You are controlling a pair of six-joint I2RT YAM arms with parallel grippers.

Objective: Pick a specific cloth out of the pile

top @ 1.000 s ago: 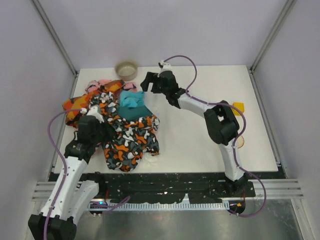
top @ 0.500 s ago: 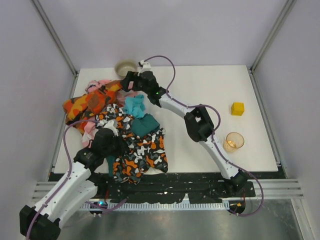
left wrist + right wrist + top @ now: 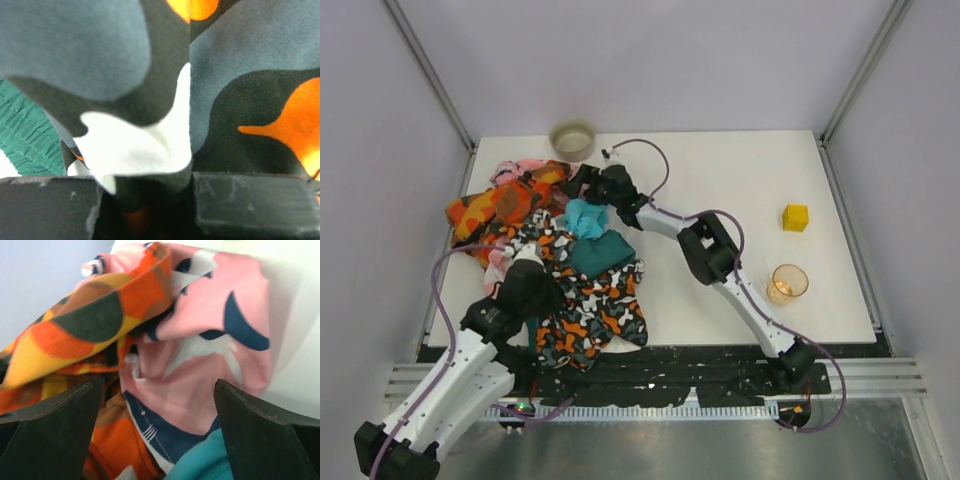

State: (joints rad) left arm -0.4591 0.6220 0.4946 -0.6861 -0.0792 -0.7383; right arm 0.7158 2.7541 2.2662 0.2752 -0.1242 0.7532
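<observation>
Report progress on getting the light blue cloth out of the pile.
Done: nothing yet; the light blue cloth lies on the pile, gripped by neither hand. In hand: the left hand is shut on the camouflage cloth; the right hand hangs open over pink and orange fabric beside the blue one. Left: grip the blue cloth and lift it clear.

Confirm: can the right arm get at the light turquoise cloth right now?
Probably yes. The right gripper is open beside the cloth, which lies uncovered atop the pile. But its wrist view shows pink print fabric between the jaws and the cloth only at the bottom edge, so it needs re-aiming.
</observation>
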